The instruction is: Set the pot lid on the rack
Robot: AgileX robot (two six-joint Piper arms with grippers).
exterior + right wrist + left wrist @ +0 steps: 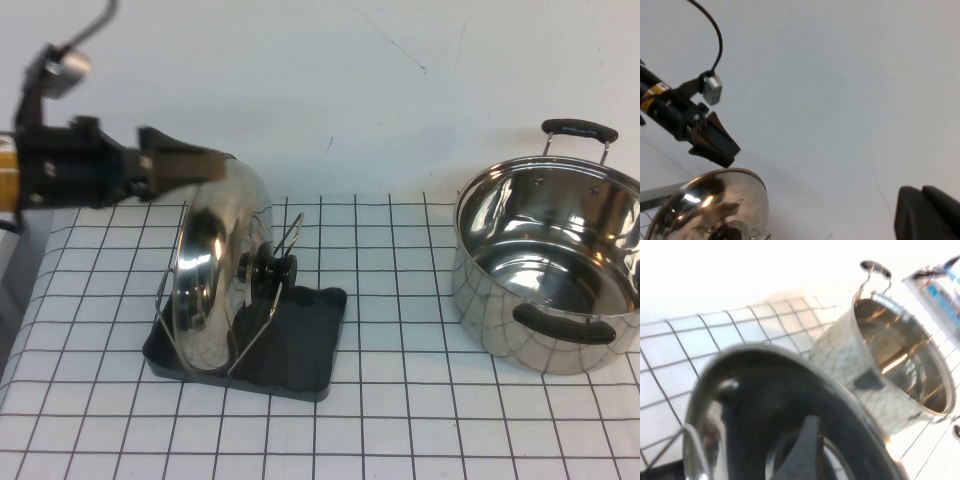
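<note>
The pot lid stands on its edge between the wire loops of the rack, with its black knob facing right. My left gripper is just above the lid's top rim and looks open, a little clear of the rim. The left wrist view shows the lid close below. The right wrist view shows the lid with the left gripper over it. My right gripper is out of the high view, raised and facing the wall, with its fingers together and empty.
A deep steel pot with black side handles stands at the right of the checked mat and also shows in the left wrist view. The white wall rises behind the mat.
</note>
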